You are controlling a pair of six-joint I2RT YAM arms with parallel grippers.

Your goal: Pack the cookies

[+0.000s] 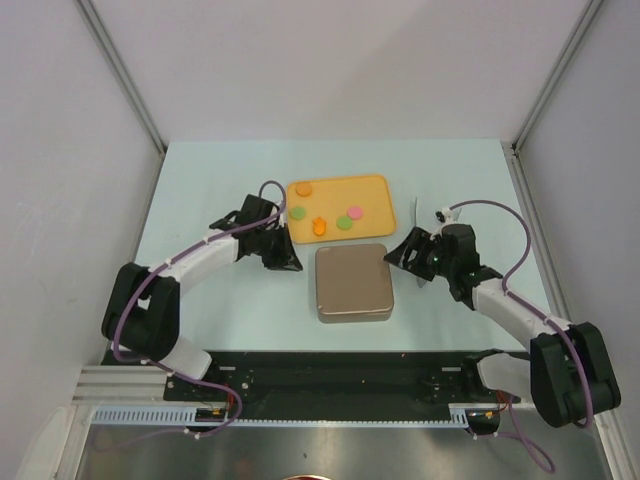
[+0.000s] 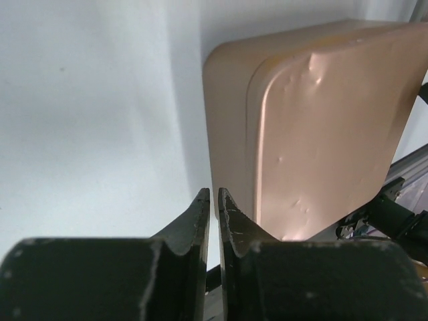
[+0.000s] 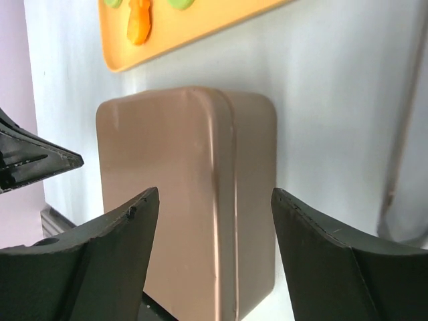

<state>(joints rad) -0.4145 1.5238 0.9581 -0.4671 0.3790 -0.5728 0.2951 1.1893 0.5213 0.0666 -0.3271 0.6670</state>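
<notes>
Several cookies lie on an orange tray [image 1: 375, 190]: an orange disc [image 1: 303, 187], two green discs [image 1: 297, 212], a pink one [image 1: 354, 211] and an orange flower shape [image 1: 320, 224] [image 3: 138, 20]. In front of the tray sits a closed tan metal tin [image 1: 354, 283] [image 2: 321, 127] [image 3: 174, 187]. My left gripper [image 1: 290, 262] [image 2: 214, 192] hovers at the tin's left far corner, its jaws almost together with only a thin slit and nothing in them. At the tin's right far corner is my right gripper [image 1: 403, 256] [image 3: 214, 194], open wide and empty, facing the tin's end.
A thin white strip [image 1: 415, 212] stands just right of the tray, near my right gripper. Grey walls close in the pale table on the left, back and right. A black rail [image 1: 350, 365] runs along the near edge between the arm bases.
</notes>
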